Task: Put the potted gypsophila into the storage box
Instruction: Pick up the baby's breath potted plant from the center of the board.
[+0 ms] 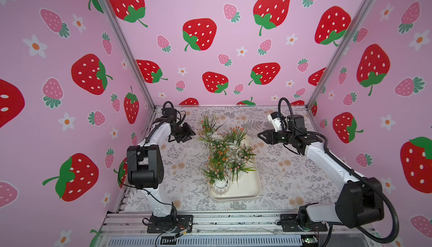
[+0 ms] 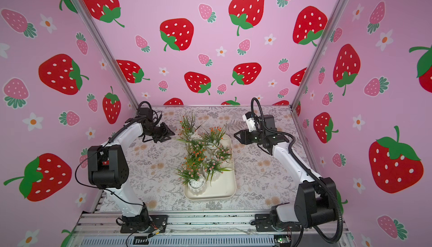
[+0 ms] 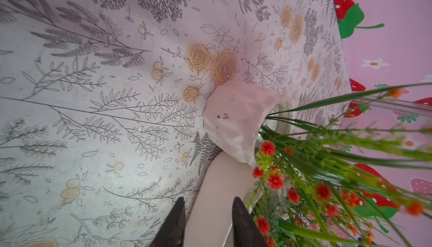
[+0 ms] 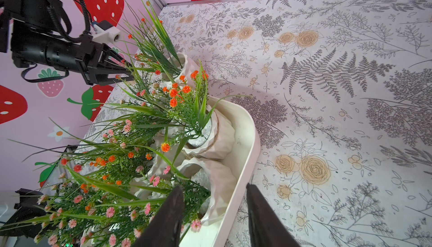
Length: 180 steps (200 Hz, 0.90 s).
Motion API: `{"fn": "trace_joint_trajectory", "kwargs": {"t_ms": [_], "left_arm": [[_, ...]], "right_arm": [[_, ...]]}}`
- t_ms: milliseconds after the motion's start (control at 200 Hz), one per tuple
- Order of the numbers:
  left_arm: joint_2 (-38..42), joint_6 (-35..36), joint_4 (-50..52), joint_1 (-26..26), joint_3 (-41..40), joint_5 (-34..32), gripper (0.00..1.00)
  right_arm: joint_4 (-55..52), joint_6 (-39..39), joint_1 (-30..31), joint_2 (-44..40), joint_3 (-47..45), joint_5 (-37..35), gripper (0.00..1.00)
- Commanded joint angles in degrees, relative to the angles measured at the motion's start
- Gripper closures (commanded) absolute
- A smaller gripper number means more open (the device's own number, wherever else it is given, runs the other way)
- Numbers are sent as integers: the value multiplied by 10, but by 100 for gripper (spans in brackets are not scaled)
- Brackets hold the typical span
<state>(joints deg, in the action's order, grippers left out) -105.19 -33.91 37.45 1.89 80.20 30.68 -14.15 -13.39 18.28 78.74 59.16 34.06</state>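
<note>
The storage box [image 1: 247, 187] [image 2: 222, 187] lies mid-table and holds several potted gypsophila; the nearest pot [image 1: 221, 186] stands upright at its front left. One more white pot [image 1: 216, 138] [image 3: 233, 117] [image 4: 184, 65] leans at the box's far left end; whether it rests on the rim or on the table I cannot tell. My left gripper [image 1: 190, 134] [image 3: 208, 200] hovers just left of that pot, open and empty, with the box rim [image 3: 217, 187] showing beyond its fingers. My right gripper [image 1: 260, 135] [image 4: 214, 186] hangs open over the box's right rim [image 4: 247, 145], holding nothing.
A floral-printed cloth [image 1: 292, 168] covers the table on both sides of the box. Pink strawberry walls close in the left, back and right. An aluminium rail [image 1: 222, 220] with both arm bases runs along the front.
</note>
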Motion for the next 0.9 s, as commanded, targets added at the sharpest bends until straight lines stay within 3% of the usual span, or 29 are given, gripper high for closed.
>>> {"fn": "trace_joint_trajectory", "kwargs": {"t_ms": [0, 895], "left_arm": [[-12, -19, -1, -13, 22, 16, 63], [-99, -44, -9, -65, 114, -1, 65]], "right_arm": [[-4, 12, -3, -7, 1, 15, 54], [-5, 13, -9, -33, -19, 19, 54]]}}
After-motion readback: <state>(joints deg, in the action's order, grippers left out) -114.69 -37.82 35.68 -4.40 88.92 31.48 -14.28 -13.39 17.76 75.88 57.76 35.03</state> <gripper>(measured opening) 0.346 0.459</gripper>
